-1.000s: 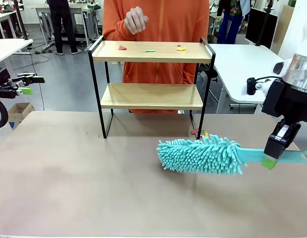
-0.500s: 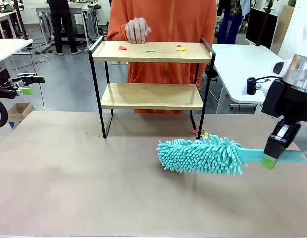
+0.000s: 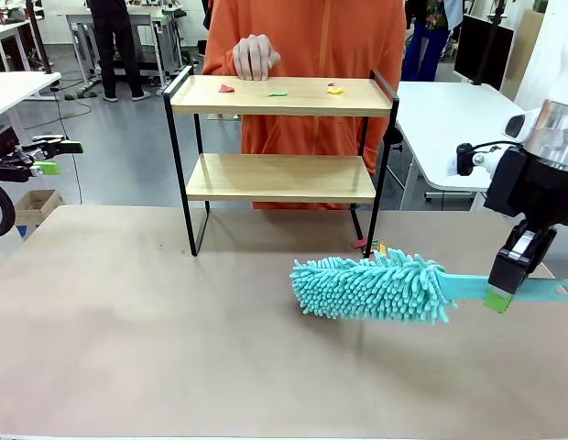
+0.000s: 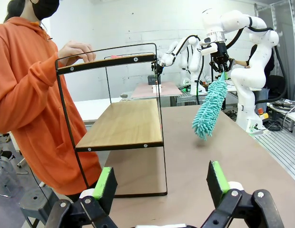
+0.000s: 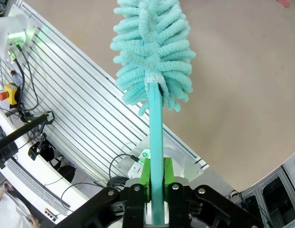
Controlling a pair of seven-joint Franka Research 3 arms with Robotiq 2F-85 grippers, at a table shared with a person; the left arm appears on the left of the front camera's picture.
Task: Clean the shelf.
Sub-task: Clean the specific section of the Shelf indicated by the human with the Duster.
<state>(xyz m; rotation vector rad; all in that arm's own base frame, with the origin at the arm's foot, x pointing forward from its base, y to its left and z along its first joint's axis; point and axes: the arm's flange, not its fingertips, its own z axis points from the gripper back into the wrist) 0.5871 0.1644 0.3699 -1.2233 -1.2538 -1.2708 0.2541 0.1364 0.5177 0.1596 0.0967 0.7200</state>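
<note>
Fingers of our right gripper (image 3: 497,293) pinch handle of teal duster (image 3: 371,289), fluffy head held over table (image 3: 128,321); our left gripper (image 3: 48,156) far left, fingers spread, nothing between; shelf (image 3: 281,96) upright at table's far middle; person's hand (image 3: 255,57) on top board's back edge; coloured scraps (image 3: 278,93) on that board.
Left wrist view: we see green pads (image 4: 105,183) wide apart; shelf (image 4: 120,124) ahead, duster (image 4: 210,109) beyond.
Right wrist view: pads (image 5: 145,172) clamp handle (image 5: 156,128).

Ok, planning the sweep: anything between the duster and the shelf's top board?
Nothing visible between the duster and the shelf, but a person's hand rests on the top board's far left edge, beside the red scrap.
</note>
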